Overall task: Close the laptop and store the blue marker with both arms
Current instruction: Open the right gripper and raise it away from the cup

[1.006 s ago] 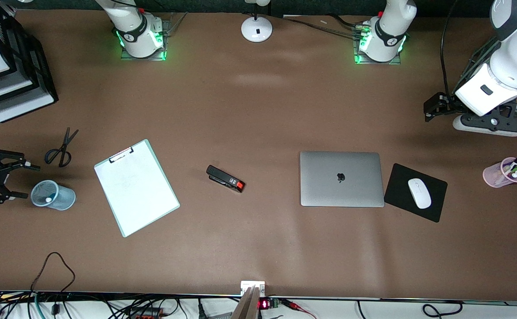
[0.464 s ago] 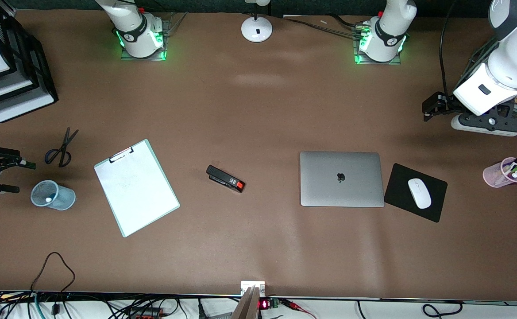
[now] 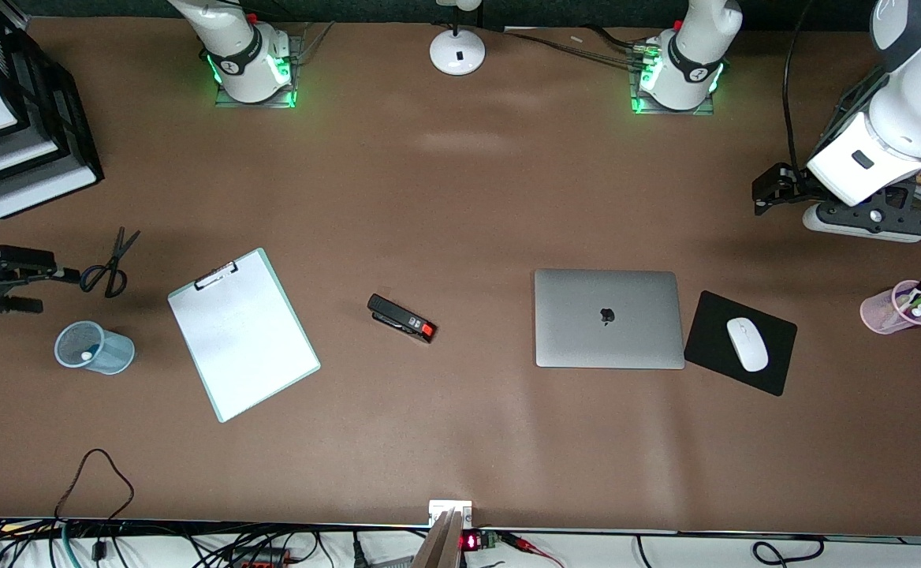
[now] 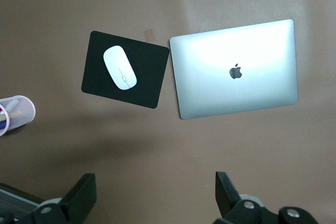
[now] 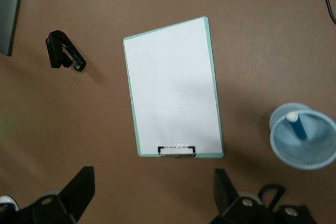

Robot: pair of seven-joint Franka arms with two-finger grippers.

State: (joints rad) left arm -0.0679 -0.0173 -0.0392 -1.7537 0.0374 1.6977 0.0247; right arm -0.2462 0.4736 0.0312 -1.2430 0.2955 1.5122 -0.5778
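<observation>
While the laptop (image 3: 609, 318) is lying shut and flat on the table (image 3: 460, 197), lid logo up, just beside the black mouse pad (image 3: 740, 342), the right arm is pulling away from the work. The right end effector (image 3: 23, 278) is drifting off from the blue mesh cup (image 3: 95, 347) toward the scissors (image 3: 109, 263) — over the last second it has gone from beside the cup to well apart from it, fingers spread and holding nothing. The blue marker (image 5: 295, 125) is standing in that cup (image 5: 304, 136), white end up. The left end effector (image 3: 776, 189) is hanging released over bare table near the left arm's end, barely shifting. Judgement: both steps are looking done; the right arm is retreating — nothing left but parking.
</observation>
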